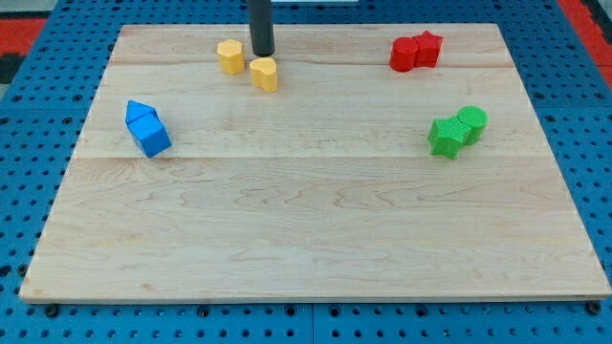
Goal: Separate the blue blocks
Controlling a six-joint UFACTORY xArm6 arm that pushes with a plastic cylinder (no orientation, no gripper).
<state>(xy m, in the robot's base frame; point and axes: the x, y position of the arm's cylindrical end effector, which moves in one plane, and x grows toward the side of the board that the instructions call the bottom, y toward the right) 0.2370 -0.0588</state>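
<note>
Two blue blocks sit touching at the view's left: a small blue wedge-like block [140, 113] at the upper end and a blue cube [152, 136] just below it. My tip [262, 53] is near the view's top, between a yellow hexagonal block [229, 56] on its left and a yellow rounded block [265, 74] just below it. The tip is far to the right of and above the blue blocks.
Two red blocks [415, 52] sit together at the top right. A green star-like block [445, 137] and a green round block [471, 121] touch at the right. The wooden board [316, 239] lies on a blue pegboard.
</note>
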